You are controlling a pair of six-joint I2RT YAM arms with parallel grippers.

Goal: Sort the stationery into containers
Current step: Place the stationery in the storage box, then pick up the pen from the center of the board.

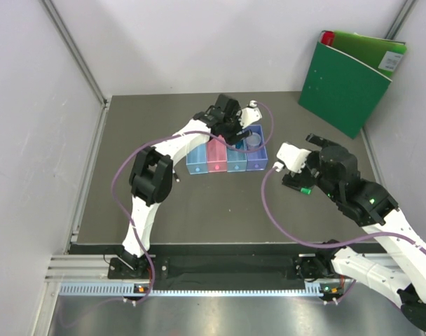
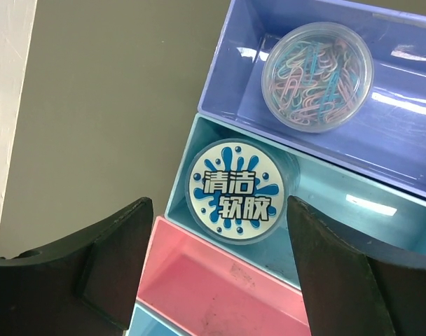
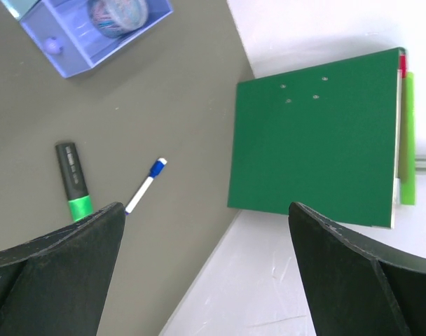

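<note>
left tool [image 2: 218,203] stands wide open and empty over the light blue bin [image 2: 353,217], where the round blue tin [image 2: 230,190] lies flat, so that item looks sorted. right tool [image 3: 206,206], also open and empty, hangs above the green-capped marker [image 3: 74,180] and thin pen [image 3: 144,186] at the right of the table, perhaps aiming for one.

A big green binder [image 1: 346,87] stands propped in the far right corner of the dark grey tabletop [image 1: 206,206], against the white walls [image 1: 199,42]. A lighter green folder [image 1: 378,50] sits just behind it.
</note>
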